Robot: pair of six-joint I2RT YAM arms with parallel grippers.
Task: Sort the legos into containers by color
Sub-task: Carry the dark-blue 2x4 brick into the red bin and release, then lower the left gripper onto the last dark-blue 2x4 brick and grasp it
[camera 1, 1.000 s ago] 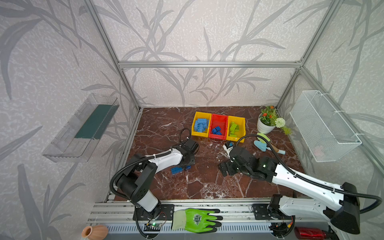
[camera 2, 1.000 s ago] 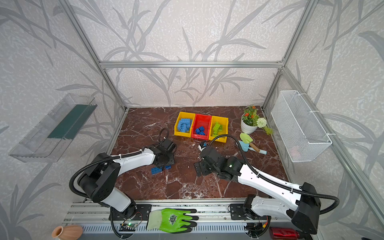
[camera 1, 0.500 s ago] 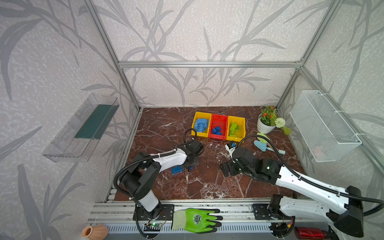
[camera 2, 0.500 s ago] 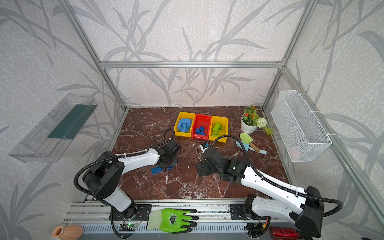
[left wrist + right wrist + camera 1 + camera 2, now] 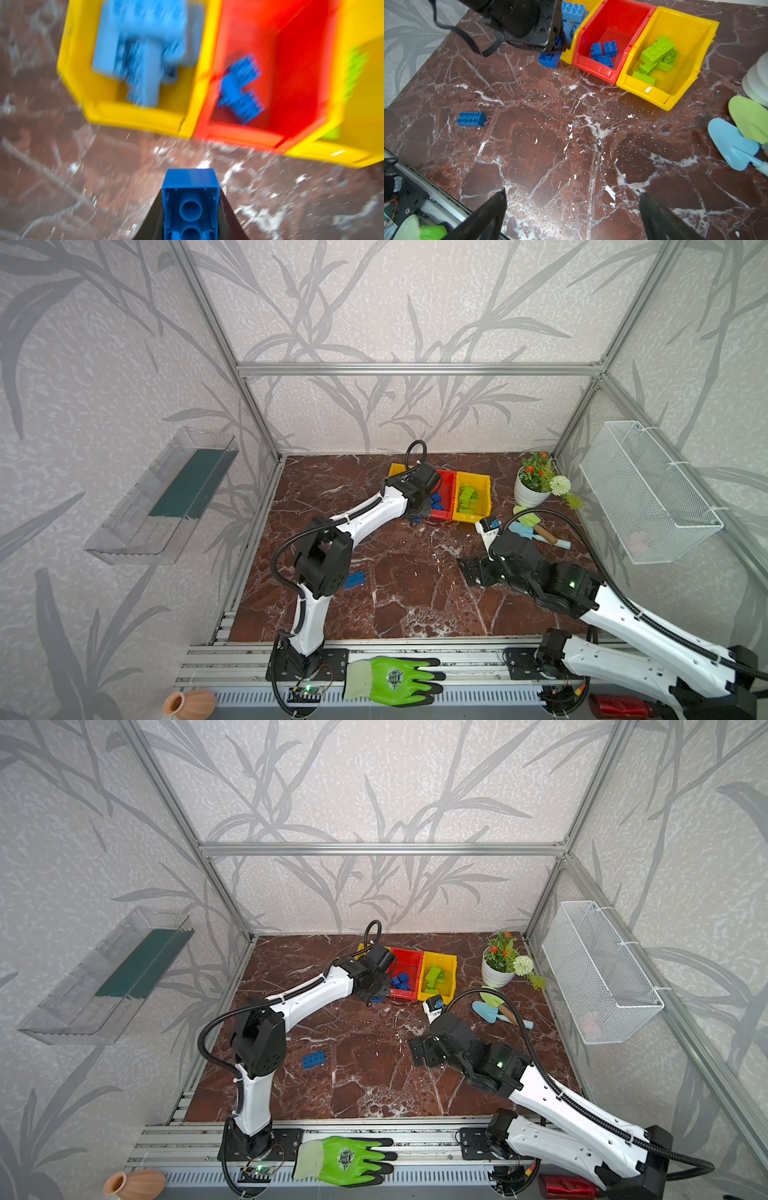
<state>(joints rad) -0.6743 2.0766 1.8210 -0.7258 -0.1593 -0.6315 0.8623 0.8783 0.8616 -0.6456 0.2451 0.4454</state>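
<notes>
A desk (image 5: 571, 145) of polished red-brown marble, white-veined, is gleaming softly. Three glossy moulded-plastic containers (image 5: 593, 69), two yellow and one red, are holding smooth, shiny plastic legos (image 5: 656, 49). In front of the containers, the left gripper's (image 5: 190, 209) matt black fingers (image 5: 154, 224) are pinching a glossy dark blue lego (image 5: 190, 182). Right of the containers, a white wire-mesh metal basket (image 5: 648, 497) is hanging. Behind the containers, brushed aluminium bars (image 5: 415, 369) are framing textured, matt wallpaper (image 5: 415, 302).
</notes>
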